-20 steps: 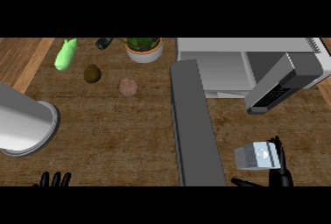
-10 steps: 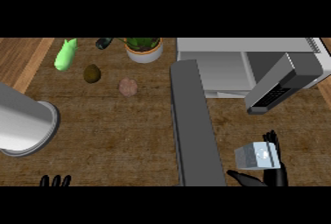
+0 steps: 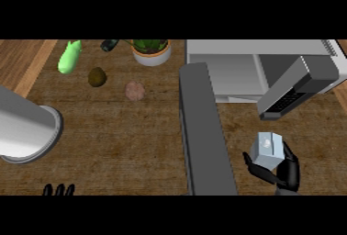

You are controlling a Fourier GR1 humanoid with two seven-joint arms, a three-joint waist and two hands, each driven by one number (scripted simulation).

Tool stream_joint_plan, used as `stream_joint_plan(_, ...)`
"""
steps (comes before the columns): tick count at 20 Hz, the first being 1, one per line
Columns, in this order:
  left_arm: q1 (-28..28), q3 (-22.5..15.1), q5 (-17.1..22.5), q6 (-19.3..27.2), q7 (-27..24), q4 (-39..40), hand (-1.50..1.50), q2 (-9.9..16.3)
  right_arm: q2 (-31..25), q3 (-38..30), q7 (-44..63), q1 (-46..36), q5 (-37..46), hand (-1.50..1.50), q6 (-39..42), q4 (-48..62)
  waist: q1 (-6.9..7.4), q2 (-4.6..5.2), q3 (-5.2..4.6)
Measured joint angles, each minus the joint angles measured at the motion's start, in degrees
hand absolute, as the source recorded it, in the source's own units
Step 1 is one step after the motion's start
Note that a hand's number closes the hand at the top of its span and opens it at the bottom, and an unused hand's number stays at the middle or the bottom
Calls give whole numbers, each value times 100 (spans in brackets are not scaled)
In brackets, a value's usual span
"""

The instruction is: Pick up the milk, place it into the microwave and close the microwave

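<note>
Milk: the milk carton (image 3: 267,148) is held above the counter (image 3: 122,137) at the lower right, just right of the open microwave door (image 3: 205,133), which stretches toward the viewer.
Right hand: the right hand (image 3: 283,170) is curled round the carton, with the thumb on its left side and the fingers on its right.
Change: compared with a second ago, the carton is seen higher in the view and closer to the microwave (image 3: 261,69), and more of the hand is shown beneath it; the carton is judged to have been lifted off the counter.
Meaning for the task: the pick-up is judged done; the carry into the cavity (image 3: 234,75) and the closing of the door remain.
Next move: the carton is to be carried forward and left, past the dark control panel (image 3: 298,89), into the open cavity.
Left hand: only fingertips of the left hand (image 3: 59,190) are shown at the lower left edge, straight and resting, holding nothing.
Bystanders: a potted plant (image 3: 150,50), a green cucumber (image 3: 69,57), an avocado (image 3: 97,77), a potato (image 3: 135,91) and a metal pot (image 3: 24,131) are left untouched, well apart from the carton.
</note>
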Motion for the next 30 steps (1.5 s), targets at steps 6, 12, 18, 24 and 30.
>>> stream_joint_plan(6, -65, 49, 91, -20, 44, 10, -150, 60, -12, -178, -199, -423, -105, 150, -37, 364, 7, 8, 5)
stream_joint_plan(12, -95, 72, 190, -147, 38, -17, -150, 151, -239, -210, -169, -1457, -48, 150, 209, 1378, 137, 47, 17)
stream_joint_plan(18, -96, 87, 247, -132, 137, -82, -150, 195, -357, -253, -238, -1993, -32, 150, 457, 2038, 114, 47, 15)
stream_joint_plan(24, -2, 28, 209, -61, 94, -176, -150, 200, -327, -111, -190, -1896, -17, 150, 585, 1752, 25, 10, 5)
stream_joint_plan(30, 90, -51, 225, -79, 126, -232, -150, 265, -263, 253, 205, -1153, -25, 150, 683, 425, -75, -25, -4)
